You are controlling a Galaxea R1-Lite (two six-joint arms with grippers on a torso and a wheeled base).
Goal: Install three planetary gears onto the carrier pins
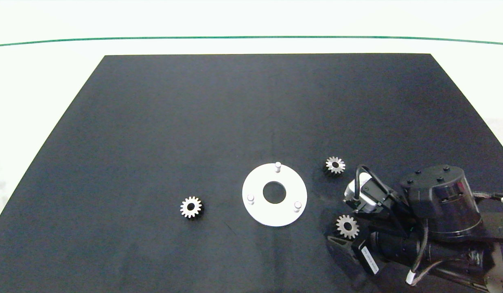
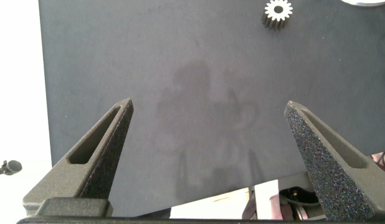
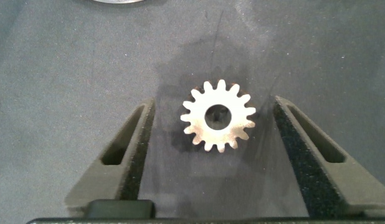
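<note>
Head view: black mat (image 1: 194, 122) covers white worktop (image 1: 40, 81); green line (image 1: 251, 38) along far edge. White disc (image 1: 259, 211) with three pins (image 1: 278, 165), bare. Three gears (image 1: 191, 207) flat on mat, one left of disc, two right. Label on right arm unreadable.

Left wrist view: left pincer (image 2: 208, 149) apart, above bare mat.

Right wrist view: right pincer (image 3: 211, 146) apart, straddling one gear (image 3: 218, 116), not touching.

Right gripper (image 3: 211, 124) straddles one gear (image 3: 218, 116), jaws spread, bare mat either side of its teeth. The white disc (image 1: 259, 211) lies just beside; a second gear (image 1: 335, 165) sits near. Left gripper (image 2: 208, 124), jaws apart, appears unobstructed over open mat.
</note>
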